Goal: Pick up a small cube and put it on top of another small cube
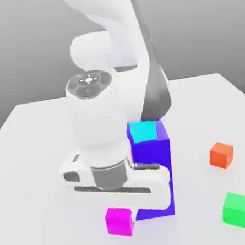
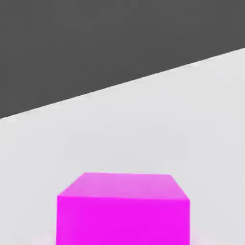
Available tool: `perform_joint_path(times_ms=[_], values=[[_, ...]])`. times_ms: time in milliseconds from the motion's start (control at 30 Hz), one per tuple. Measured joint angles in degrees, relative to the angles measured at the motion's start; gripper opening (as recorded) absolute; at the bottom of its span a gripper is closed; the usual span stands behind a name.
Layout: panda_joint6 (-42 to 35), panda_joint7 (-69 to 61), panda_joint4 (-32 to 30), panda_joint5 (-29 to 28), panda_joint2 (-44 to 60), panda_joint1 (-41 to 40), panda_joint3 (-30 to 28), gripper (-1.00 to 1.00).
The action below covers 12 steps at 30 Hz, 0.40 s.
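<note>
Fingers open, magenta cube point(image 1: 119, 221) just below the hand point(image 1: 117, 178)

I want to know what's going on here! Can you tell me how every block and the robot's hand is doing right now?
magenta cube: under the robot's hand, close in the hand view.
gripper: open.
cyan cube: sitting on top of the blue block.
blue block: standing upright on the table.
orange cube: alone on the table.
green cube: alone on the table.

Magenta small cube point(image 1: 119, 221), upright, seemingly on table
</note>
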State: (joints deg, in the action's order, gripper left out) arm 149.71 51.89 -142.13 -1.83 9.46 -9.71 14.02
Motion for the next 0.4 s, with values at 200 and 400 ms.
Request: perform_joint_path(times_ms=[200, 400], values=[[1.77, -7.50, -0.83, -5.42, 0.50, 8.60, 8.89, -1.00], [6.92, -5.03, 0.35, -13.17, 7.20, 14.47, 6.93, 1.00]])
